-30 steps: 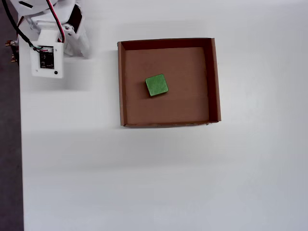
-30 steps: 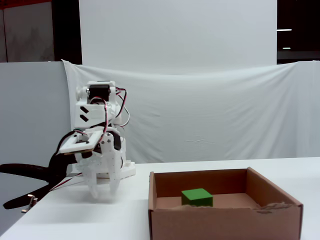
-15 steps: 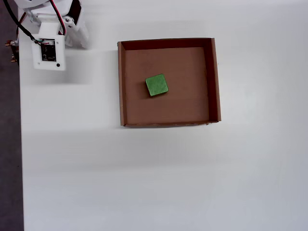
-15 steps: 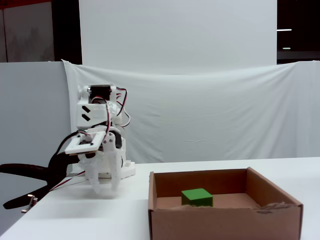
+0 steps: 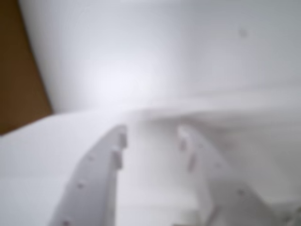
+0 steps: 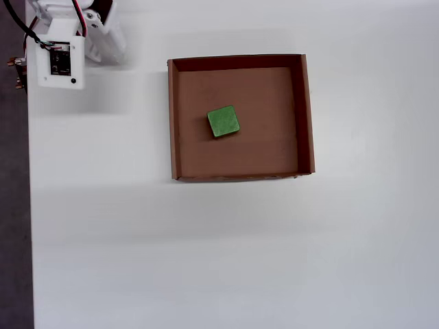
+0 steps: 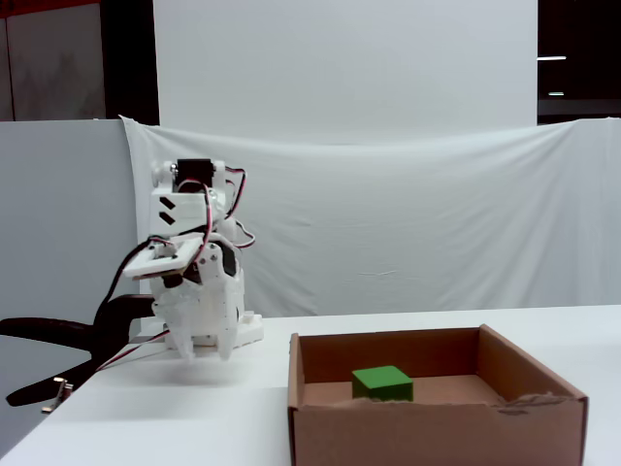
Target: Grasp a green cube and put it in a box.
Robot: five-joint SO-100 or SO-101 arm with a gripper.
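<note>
Green cube (image 6: pixel 223 122) (inside box (image 6: pixel 305 110)) lies well apart from fingers (image 7: pixel 225 345).

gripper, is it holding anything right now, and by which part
Nothing is held. The gripper has only bare white table between its jaws in the wrist view, and the green cube lies alone on the floor of the box.

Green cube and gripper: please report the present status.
Gripper empty, hanging near the arm base, well apart from the box; jaws hard to judge. Green cube flat on the box floor, near the middle. Nothing in the way.
</note>
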